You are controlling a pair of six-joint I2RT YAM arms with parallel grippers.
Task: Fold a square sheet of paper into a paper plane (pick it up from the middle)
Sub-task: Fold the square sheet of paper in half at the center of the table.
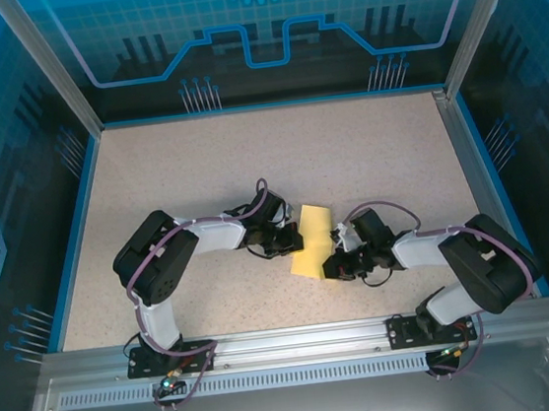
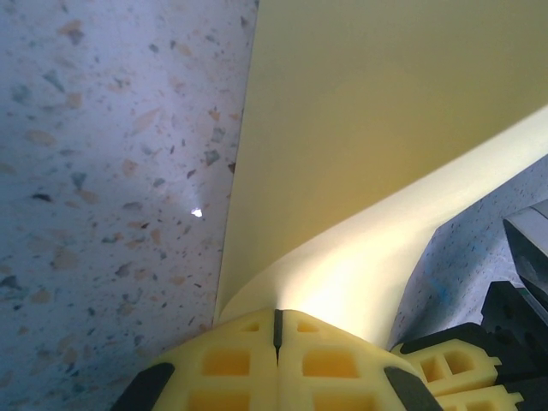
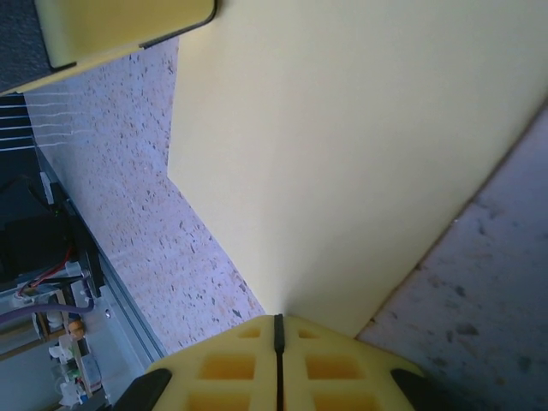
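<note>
Treat this moment as an early folding step: the square sheet of paper (image 1: 313, 242) is not yet a dart, and only the left arm has hold of it, while the right presses on it. Locate the sheet on the worktop (image 1: 202, 174) about midway between the left and right edges, somewhat nearer the near edge than the far one. Note that it does not lie flat. In the left wrist view one part rests on the speckled surface while another part arcs up and over it, which suggests a fold already brought across but not yet fully creased. Check the left gripper (image 2: 276, 332): its fingers are pressed together with no visible gap, and the curved paper runs into the seam between them, so read it as pinching the sheet on its left side. Check the right gripper (image 3: 278, 332): its fingers are likewise pressed together with the sheet's edge meeting the seam, so read it as pressing and sliding along the opposite side. For the next move, expect the right gripper to go on pressing along the bend to set the crease. Use the left pinch as an anchor, since thin paper is likely to slide or buckle if both ends move at once.
</note>
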